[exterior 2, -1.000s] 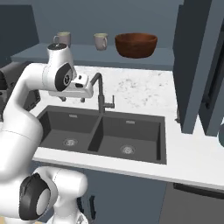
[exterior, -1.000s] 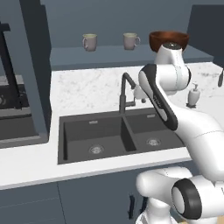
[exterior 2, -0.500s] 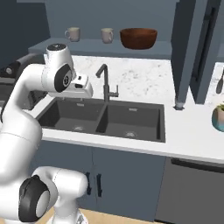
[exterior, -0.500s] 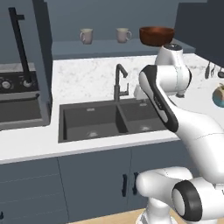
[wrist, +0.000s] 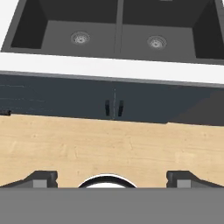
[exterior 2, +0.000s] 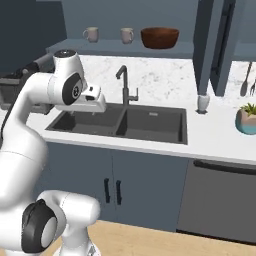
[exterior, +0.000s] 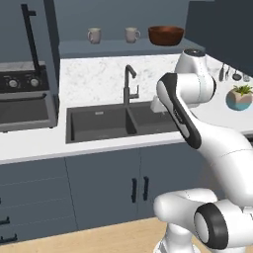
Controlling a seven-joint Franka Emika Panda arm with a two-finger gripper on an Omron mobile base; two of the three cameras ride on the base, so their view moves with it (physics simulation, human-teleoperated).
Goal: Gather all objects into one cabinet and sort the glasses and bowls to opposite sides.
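Two beige mugs (exterior: 94, 34) (exterior: 131, 34) and the dark brown wooden bowl (exterior: 165, 34) stand in a row on the bottom board of the open blue-grey wall cabinet (exterior: 123, 48). The mugs (exterior 2: 91, 34) (exterior 2: 127, 35) stand left of the bowl (exterior 2: 159, 37). The cabinet door (exterior 2: 218, 45) with its black bar handle hangs open. The red cup is out of view. My gripper (exterior: 156, 105) (exterior 2: 100, 104) hangs over the floor in front of the counter, far below the shelf. In the hand view my gripper (wrist: 111, 179) is open and holds nothing.
A dark double sink (exterior: 123, 123) with a black faucet (exterior: 129, 84) is set in the white counter. A potted plant (exterior 2: 247, 117) and a white soap dispenser (exterior 2: 202, 102) stand at the right, a stove (exterior: 20, 99) at the left. Lower cabinet doors (wrist: 113, 107) and wooden floor lie below.
The whole picture has shifted: the base has backed away from the counter, bringing lower cabinets and floor into view. The arm keeps its folded pose and the mugs and bowl stay put.
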